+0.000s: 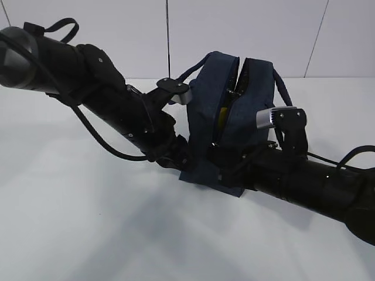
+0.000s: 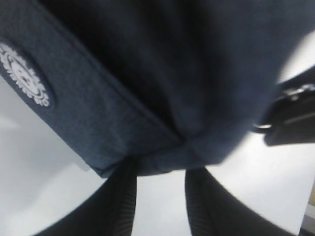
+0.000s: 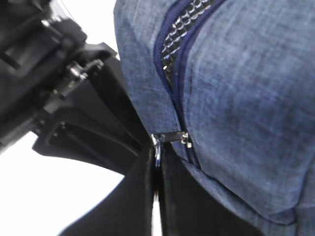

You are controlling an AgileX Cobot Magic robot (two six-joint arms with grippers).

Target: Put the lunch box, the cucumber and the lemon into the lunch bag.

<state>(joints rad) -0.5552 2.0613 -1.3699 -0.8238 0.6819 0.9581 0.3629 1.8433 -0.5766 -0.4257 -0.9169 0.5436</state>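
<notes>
Pinching the metal ring pull, your right hand is clamped together on it; your left hand reaches for the woven navy lunch bag at its lower corner on the white bench. Zipping appears under way; something yellow, perhaps the lemon, shows inside. Next, pull steadily while bracing.
</notes>
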